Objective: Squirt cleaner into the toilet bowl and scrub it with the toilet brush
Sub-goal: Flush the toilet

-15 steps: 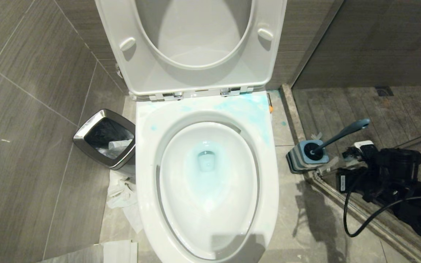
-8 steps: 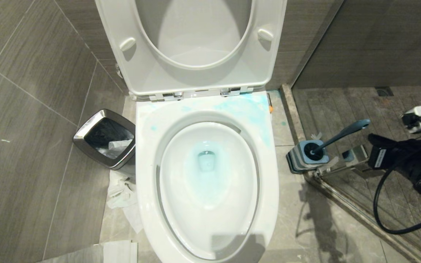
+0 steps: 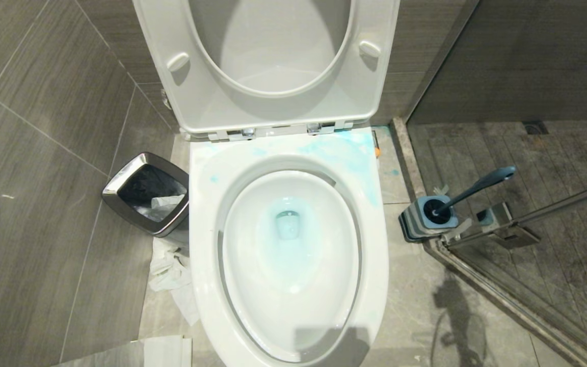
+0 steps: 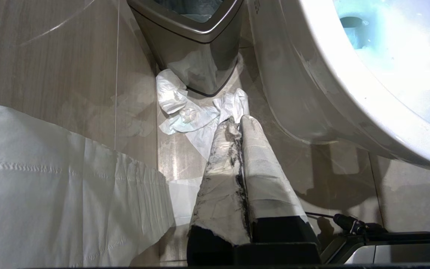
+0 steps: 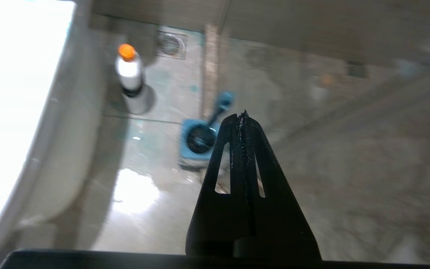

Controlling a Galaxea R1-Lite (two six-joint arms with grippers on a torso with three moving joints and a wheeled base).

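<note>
Only one toilet brush present.

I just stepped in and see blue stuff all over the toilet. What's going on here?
Nothing is being handled right now. The toilet bowl has blue cleaner in its water and smeared on the rim. The toilet brush sits in its base on the floor, and the cleaner bottle stands beside the toilet. The right gripper is moving up, jaws shut and empty. The left gripper is parked back from the waste bin, also shut.
</note>
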